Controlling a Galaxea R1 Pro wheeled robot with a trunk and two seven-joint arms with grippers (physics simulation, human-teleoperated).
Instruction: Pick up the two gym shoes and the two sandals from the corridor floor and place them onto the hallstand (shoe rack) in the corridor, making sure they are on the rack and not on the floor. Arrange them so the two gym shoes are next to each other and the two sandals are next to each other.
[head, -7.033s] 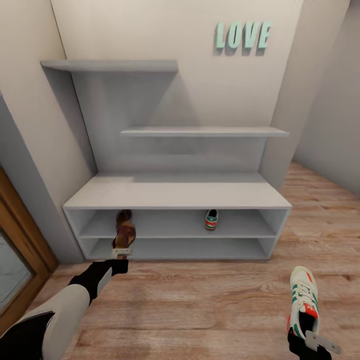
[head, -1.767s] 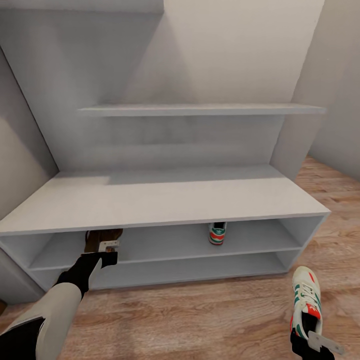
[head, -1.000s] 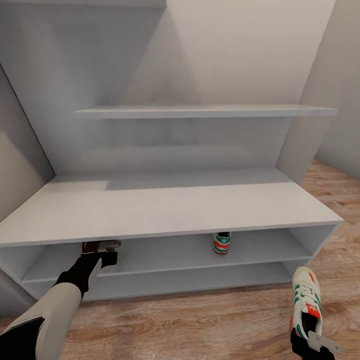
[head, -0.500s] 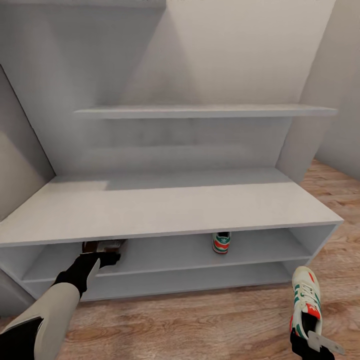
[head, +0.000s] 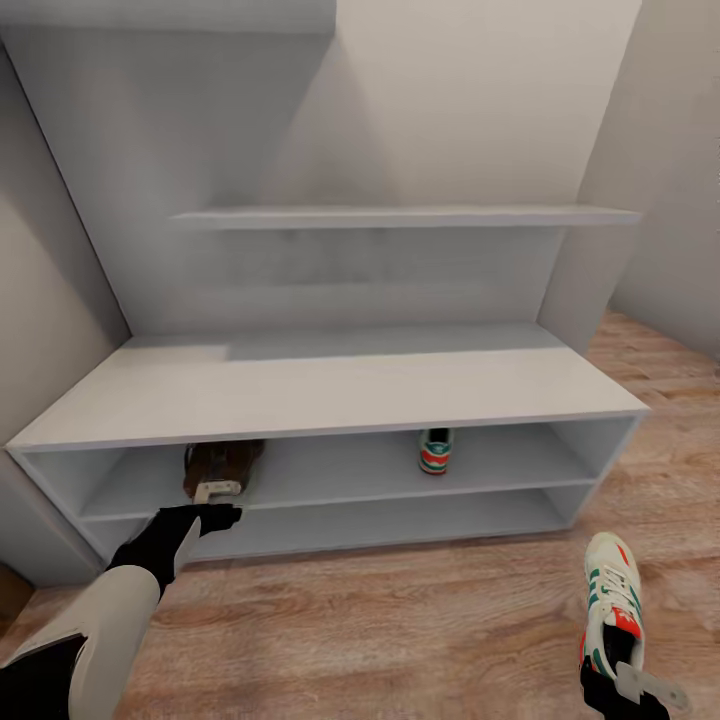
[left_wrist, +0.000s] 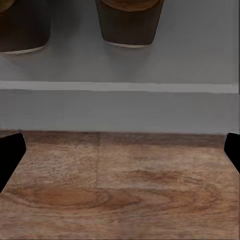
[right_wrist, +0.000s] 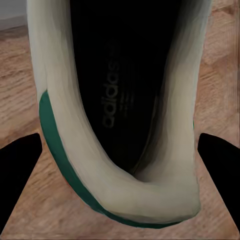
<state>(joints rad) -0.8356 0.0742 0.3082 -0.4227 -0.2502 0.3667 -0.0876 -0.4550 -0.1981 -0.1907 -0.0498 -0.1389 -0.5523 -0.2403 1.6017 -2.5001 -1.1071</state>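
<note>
The grey hallstand (head: 330, 385) stands against the wall. Two brown sandals (head: 225, 462) lie side by side at the left of its upper shelf; the left wrist view shows their heels (left_wrist: 130, 22) over the shelf's front edge (left_wrist: 120, 105). My left gripper (head: 215, 492) hangs open and empty just in front of them, above the floor. One gym shoe (head: 435, 452) sits heel-out further right on the same shelf. My right gripper (head: 625, 680) is shut on the heel of the other gym shoe (head: 610, 600), low over the corridor floor (head: 400, 630). Its dark inside (right_wrist: 120, 100) faces the right wrist camera.
A thin grey floating shelf (head: 400, 216) hangs on the wall above the hallstand. The lower shelf (head: 380, 520) holds nothing. Walls close in on the left and at the right rear; plank floor runs along the front and right.
My left gripper has let go of the sandal and drawn back from under the top to the shelf's front edge. The view has pulled back a little. The right arm holds still.
</note>
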